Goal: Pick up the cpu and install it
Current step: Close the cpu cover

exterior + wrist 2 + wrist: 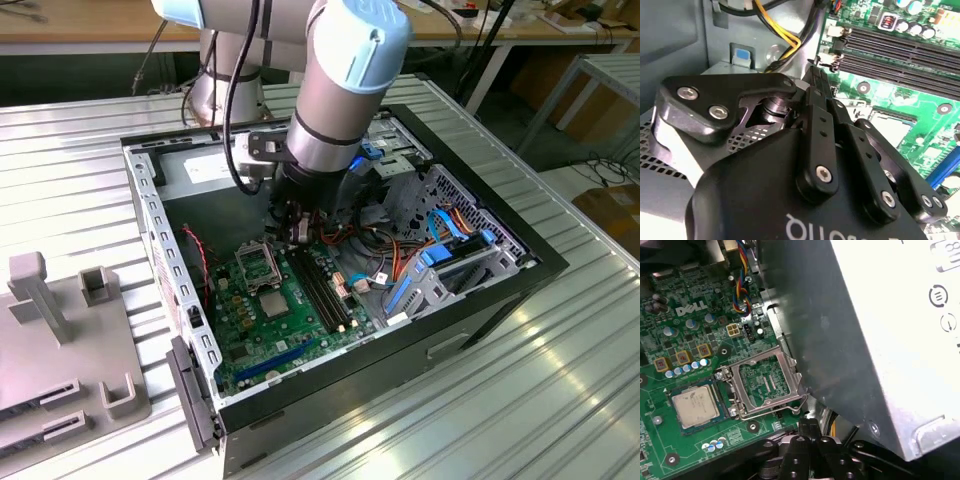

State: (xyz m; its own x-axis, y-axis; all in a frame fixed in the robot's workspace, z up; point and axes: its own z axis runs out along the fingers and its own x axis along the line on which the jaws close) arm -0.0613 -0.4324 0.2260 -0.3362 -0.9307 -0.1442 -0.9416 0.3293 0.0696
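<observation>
The cpu point(272, 304) is a small silvery-grey square lying flat in its socket on the green motherboard point(240, 345); the first wrist view shows the cpu point(695, 406) there too. Beside it the hinged metal socket frame point(767, 382) stands swung open. My gripper point(299, 233) hangs above the board's far part, next to the long black memory slots point(322, 290) and apart from the cpu. In both wrist views my gripper point(808, 424) point(815, 80) has its fingers closed together with nothing between them.
The board sits inside an open black computer case point(500, 290) on a ribbed metal table point(560, 400). A grey power supply box point(875, 340) stands close by the gripper. Coloured cables point(400, 262) and a blue-latched drive cage point(445, 270) fill the exterior view's right. Grey fixtures point(60, 330) stand at its left.
</observation>
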